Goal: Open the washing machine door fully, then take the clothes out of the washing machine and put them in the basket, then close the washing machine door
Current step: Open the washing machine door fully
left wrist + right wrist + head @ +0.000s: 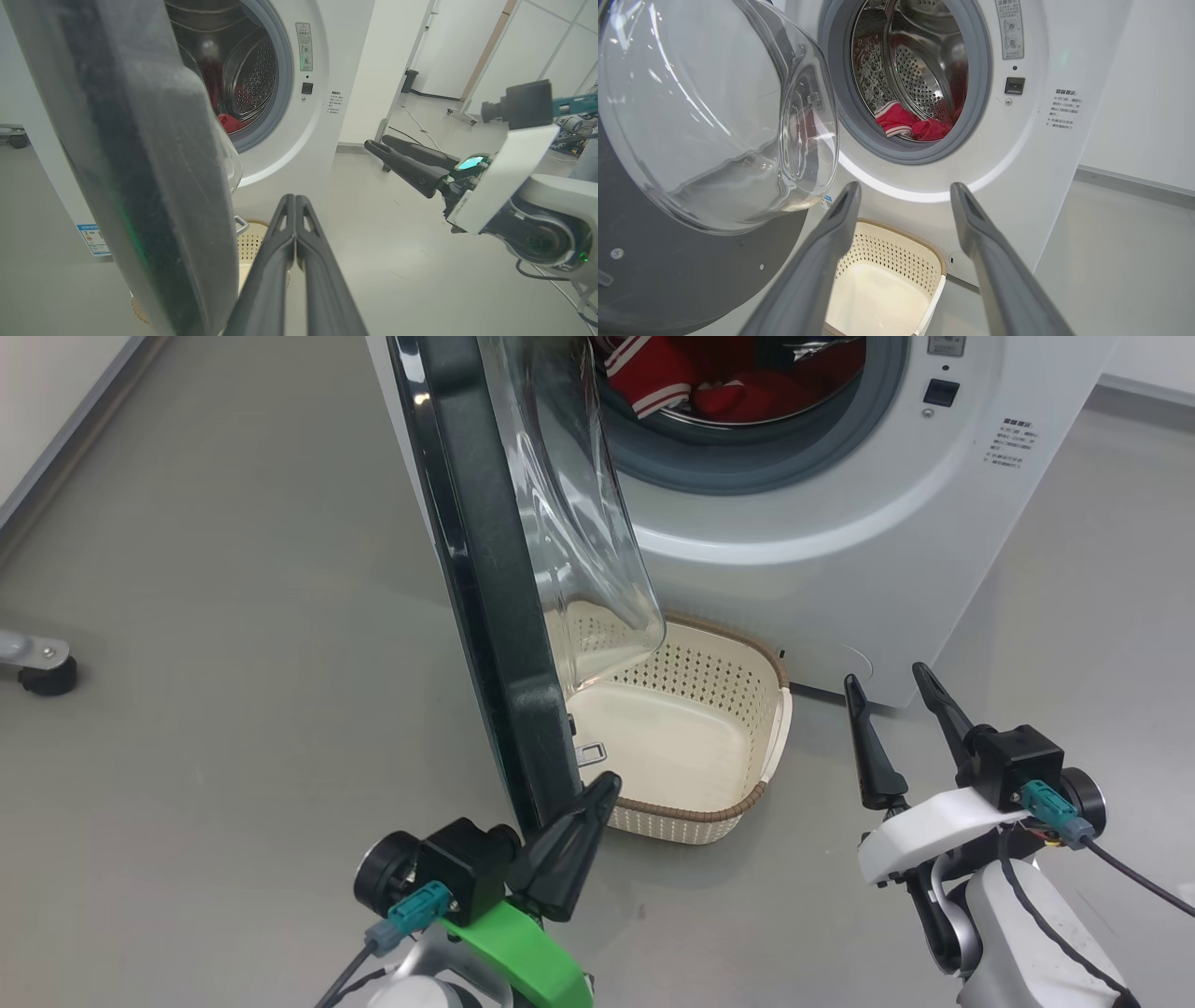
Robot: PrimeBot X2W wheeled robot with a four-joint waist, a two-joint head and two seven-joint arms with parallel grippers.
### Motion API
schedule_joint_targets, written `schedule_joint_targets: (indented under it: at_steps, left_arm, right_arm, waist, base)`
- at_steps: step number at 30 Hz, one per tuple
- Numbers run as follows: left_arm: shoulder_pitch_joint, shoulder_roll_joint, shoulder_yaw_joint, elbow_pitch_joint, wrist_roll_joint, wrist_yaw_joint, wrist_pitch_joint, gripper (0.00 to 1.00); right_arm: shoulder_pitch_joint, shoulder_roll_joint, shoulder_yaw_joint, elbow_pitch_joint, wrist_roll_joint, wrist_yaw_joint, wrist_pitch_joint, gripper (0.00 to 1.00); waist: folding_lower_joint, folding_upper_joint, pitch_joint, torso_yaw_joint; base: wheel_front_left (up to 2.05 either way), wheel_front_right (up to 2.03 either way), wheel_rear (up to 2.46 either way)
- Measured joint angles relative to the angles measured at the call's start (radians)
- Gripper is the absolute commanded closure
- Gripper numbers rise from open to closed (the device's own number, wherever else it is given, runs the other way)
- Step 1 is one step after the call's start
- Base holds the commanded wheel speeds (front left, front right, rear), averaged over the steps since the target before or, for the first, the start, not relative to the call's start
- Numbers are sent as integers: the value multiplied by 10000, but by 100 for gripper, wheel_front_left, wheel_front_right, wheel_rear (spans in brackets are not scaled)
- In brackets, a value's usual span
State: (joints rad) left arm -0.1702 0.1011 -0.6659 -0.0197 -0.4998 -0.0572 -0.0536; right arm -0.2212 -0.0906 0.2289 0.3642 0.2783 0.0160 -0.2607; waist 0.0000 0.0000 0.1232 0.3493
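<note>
Left fingers (569, 845) pressed together, beside washing machine door (504, 616) rim; right fingers (870, 747) spread wide, empty.

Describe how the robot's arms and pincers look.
The left pincer has two long dark fingers, a black camera block, a teal connector on a dark cable, and a green bracket. The right pincer looks alike, but with a white bracket and pale forearm.
</note>
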Motion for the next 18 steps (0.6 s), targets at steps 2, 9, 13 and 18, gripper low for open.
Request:
schedule_joint_targets:
  at_steps: [2, 9, 13, 18]
  left_arm:
    - [-12, 0, 75, 50, 0, 23, -8, 100]
    - [-159, -6, 366, 313, -2, 184, -117, 100]
    - [-166, -25, 441, 426, -2, 230, -194, 100]
    - [-167, -48, 558, 548, -13, 347, -276, 100]
  right_arm:
    - [0, 8, -4, 4, -15, 8, 0, 0]
    - [-1, 58, -56, 44, -176, 94, 0, 0]
    - [-1, 100, -102, 63, -190, 96, 0, 0]
    - [-1, 115, -194, 86, -257, 138, 0, 0]
  waist:
    - [0, 0, 8, 0]
    - [0, 0, 36, -46]
    - [0, 0, 48, -70]
    - [0, 0, 64, -69]
  base:
    - [0, 0, 0]
    - [0, 0, 0]
    - [0, 0, 0]
    - [0, 0, 0]
